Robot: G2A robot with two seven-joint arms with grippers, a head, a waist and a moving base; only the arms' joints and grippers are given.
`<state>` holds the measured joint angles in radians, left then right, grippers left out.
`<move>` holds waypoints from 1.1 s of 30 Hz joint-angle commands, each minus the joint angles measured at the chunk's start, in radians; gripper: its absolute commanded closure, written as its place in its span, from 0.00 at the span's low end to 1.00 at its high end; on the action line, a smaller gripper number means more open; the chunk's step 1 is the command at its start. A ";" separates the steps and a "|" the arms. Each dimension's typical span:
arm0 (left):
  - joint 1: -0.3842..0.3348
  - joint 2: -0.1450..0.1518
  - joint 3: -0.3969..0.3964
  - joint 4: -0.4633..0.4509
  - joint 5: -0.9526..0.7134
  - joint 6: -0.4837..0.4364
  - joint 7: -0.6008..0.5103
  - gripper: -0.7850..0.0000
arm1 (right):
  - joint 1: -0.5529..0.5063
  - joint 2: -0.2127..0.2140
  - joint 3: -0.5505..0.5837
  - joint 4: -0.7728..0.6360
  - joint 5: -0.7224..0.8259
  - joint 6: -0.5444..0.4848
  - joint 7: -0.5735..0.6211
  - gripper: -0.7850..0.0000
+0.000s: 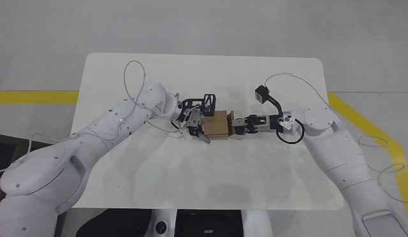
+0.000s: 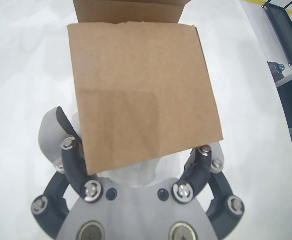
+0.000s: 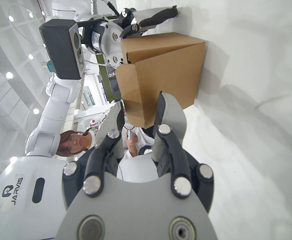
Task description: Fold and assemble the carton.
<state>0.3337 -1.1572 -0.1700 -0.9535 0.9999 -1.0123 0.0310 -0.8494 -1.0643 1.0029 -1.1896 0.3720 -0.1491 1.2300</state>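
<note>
Carton [image 1: 219, 123] of brown cardboard sits near the middle of the white table [image 1: 268, 173], partly folded into a box shape, directly between the two tools. The left tool [image 1: 196, 127] is at the carton's left end. In the left wrist view its fingers are spread wide apart, and the near edge of the carton's [image 2: 141, 96] broad top panel lies across the gap of the left tool [image 2: 131, 129]. One finger is just beside the panel's side edge and the other is at its corner. At the carton's far end a flap hangs open past the panel.

The right tool [image 1: 234, 123] is at the opposite end of the carton. In the right wrist view, the fingers of the right tool [image 3: 140, 101] stand apart, with the corner of a loose side flap of the carton [image 3: 166, 76] between them. The flap is angled outward from the body. Whether the pads touch the flap cannot be told.
</note>
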 commanded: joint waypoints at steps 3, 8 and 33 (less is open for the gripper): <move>0.001 0.000 0.000 -0.001 0.001 0.000 0.000 0.00 | 0.002 -0.001 -0.005 -0.001 -0.015 0.001 -0.002 0.70; 0.001 0.001 0.000 -0.001 0.001 0.000 0.000 0.00 | 0.008 0.000 -0.014 -0.001 -0.066 0.012 -0.013 0.70; 0.004 0.004 0.000 -0.003 -0.003 0.000 -0.007 0.00 | 0.013 -0.004 -0.031 -0.030 -0.150 0.031 -0.066 0.82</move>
<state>0.3373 -1.1532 -0.1700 -0.9567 0.9970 -1.0123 0.0245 -0.8355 -1.0687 0.9701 -1.2197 0.2194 -0.1166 1.1661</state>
